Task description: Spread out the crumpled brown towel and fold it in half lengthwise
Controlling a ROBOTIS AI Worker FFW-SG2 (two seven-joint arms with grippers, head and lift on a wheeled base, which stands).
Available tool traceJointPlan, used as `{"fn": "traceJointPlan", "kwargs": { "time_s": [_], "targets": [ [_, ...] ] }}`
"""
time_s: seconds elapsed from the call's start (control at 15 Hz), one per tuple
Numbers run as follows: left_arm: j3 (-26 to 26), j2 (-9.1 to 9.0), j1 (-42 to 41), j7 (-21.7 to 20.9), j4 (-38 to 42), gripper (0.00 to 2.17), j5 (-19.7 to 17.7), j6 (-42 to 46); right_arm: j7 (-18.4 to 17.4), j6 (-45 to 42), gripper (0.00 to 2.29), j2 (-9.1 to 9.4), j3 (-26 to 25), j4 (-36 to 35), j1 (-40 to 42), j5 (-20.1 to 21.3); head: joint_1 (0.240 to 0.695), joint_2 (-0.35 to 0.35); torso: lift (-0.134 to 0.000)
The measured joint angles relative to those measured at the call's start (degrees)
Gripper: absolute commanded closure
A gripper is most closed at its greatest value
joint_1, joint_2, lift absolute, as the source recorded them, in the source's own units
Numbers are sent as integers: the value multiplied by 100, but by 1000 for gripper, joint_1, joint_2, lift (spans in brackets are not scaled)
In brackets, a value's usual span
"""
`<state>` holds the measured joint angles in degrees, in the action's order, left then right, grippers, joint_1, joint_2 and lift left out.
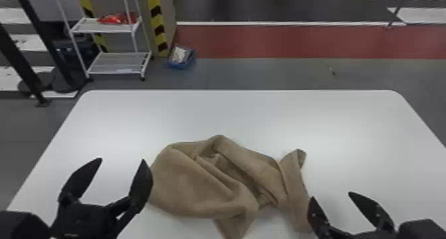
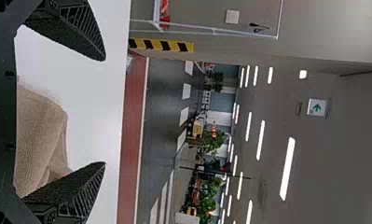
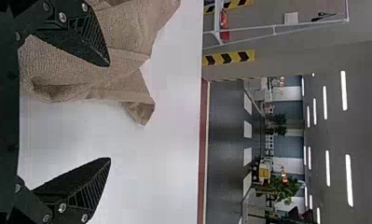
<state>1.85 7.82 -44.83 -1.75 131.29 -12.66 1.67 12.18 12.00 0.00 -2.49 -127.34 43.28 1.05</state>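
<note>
a crumpled brown towel [image 1: 189, 185] is lying in a loose heap between the two grippers, spreading farther forward than their fingertips. its broad, rounded side is bulging near the left gripper [image 1: 121, 159], and a narrow, twisted strip is running along its other side near the right gripper [image 1: 331, 195], ending in a small curled corner ahead of that gripper's fingertips. another corner is pointing back toward the robot, between the grippers.

the left gripper is standing wide, holding nothing; its inner finger is just beside the towel's edge in the head view, and whether they are touching is hard to tell. the right gripper is also gaping wide and empty, its inner finger showing over the towel's near strip; contact there is unclear too.

under the towel and both grippers, a white table [image 1: 232, 112] is stretching out, its far corners rounded. beyond the left gripper, past the far edge, a white two-level cart [image 1: 103, 28] is standing on the floor, carrying something red [image 1: 116, 18] on its upper shelf. to the right of the cart, a blue bin [image 1: 181, 65] is sitting on the floor. farther ahead of both grippers, a red floor band [image 1: 298, 40] is running across.
</note>
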Motion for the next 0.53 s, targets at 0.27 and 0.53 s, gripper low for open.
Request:
{"fn": "traceJointPlan", "kwargs": {
  "time_s": [0.27, 0.53],
  "targets": [
    [6, 0, 1, 0, -5, 83, 0, -2, -7, 154, 184, 0, 424, 108, -149, 305, 695, 94, -125],
    [8, 0, 22, 0, -16, 83, 1, 2, -32, 733, 191, 0, 845, 75, -235, 777, 695, 146, -125]
  ]
}}
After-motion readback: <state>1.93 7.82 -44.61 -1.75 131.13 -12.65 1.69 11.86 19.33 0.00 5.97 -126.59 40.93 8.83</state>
